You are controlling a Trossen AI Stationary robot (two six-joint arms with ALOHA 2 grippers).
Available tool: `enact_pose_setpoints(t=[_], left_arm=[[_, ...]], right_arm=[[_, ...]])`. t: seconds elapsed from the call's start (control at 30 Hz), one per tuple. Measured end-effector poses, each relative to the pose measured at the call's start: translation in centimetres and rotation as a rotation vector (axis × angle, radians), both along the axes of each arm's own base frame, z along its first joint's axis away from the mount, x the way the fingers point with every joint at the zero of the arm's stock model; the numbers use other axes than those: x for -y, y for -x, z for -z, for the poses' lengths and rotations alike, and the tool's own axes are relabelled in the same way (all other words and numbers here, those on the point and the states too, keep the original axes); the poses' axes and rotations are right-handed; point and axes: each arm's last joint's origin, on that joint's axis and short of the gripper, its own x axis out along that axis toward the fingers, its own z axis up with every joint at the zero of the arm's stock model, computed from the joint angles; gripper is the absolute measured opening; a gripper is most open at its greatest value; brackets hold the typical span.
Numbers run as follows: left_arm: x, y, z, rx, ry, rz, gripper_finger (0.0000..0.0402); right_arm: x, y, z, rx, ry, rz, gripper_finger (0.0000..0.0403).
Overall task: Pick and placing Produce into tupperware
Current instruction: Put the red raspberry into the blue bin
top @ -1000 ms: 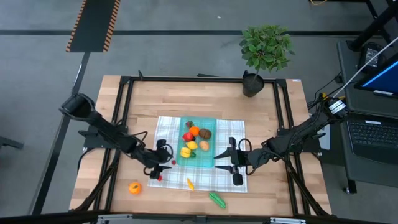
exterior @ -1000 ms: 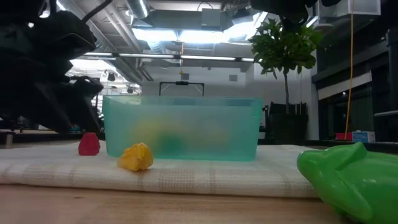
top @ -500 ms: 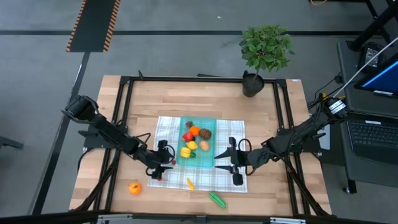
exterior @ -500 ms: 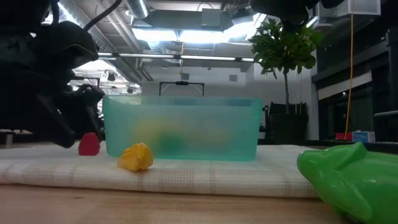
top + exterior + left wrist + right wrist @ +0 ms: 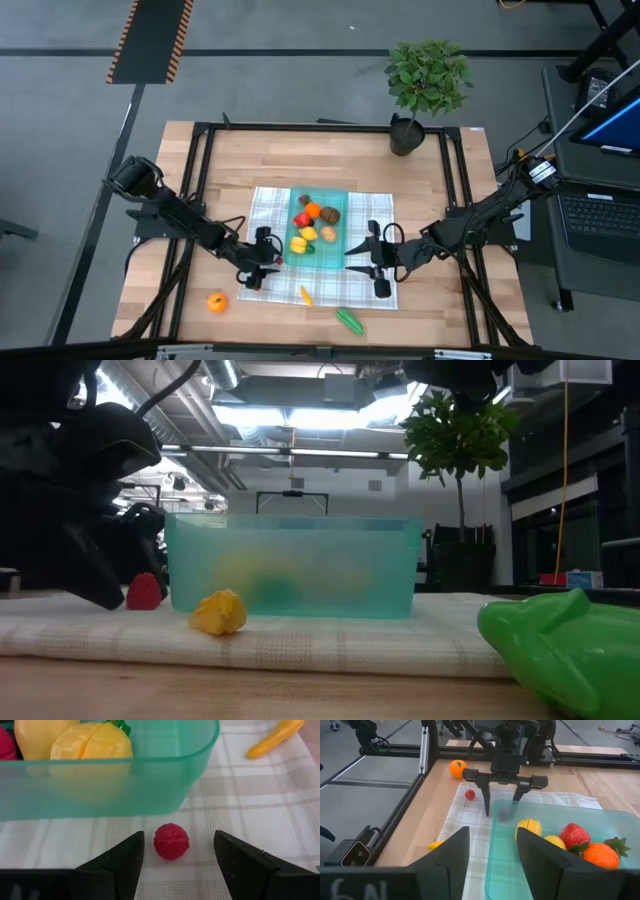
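The teal tupperware (image 5: 322, 226) stands on the checked cloth (image 5: 270, 205) and holds several produce pieces, among them a yellow one (image 5: 92, 742) and a strawberry (image 5: 574, 835). A red raspberry (image 5: 171, 841) lies on the cloth just outside the tupperware's wall. My left gripper (image 5: 268, 263) is open and low over the cloth, one finger on each side of the raspberry without touching it. My right gripper (image 5: 366, 262) waits open at the tupperware's right side. Loose produce: an orange (image 5: 216, 301), a yellow piece (image 5: 305, 295), a green piece (image 5: 349, 320) and a small red piece (image 5: 469, 794).
A potted plant (image 5: 425, 85) stands at the table's far edge. The cloth covers the table's middle, with bare wood (image 5: 180, 310) around it. In the low view the green piece (image 5: 560, 650) sits close to the camera and the yellow piece (image 5: 218, 612) lies before the tupperware (image 5: 290, 565).
My left gripper has moved down a little toward the cloth and has closed in on the raspberry, which has stayed where it was. The right arm has kept still.
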Motion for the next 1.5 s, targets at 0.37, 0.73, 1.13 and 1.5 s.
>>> enact_pose_setpoints(t=[0.37,0.73,1.13,1.5], left_arm=[[0.04,-0.07,-0.09,0.011,0.007,0.000,0.0185],[0.02,-0.08,-0.08,0.010,0.006,-0.001,0.0132],[-0.40,-0.29,-0.10,0.010,0.018,-0.031,0.0066],[-0.37,-0.26,-0.13,0.007,0.029,-0.030,0.0066]], right_arm=[[0.01,0.02,0.05,-0.005,0.003,0.000,0.0166],[0.00,0.02,0.05,-0.005,0.002,0.000,0.0166],[0.00,0.02,0.05,-0.005,0.001,0.000,0.0166],[0.02,0.05,0.14,-0.014,0.007,0.000,0.0166]])
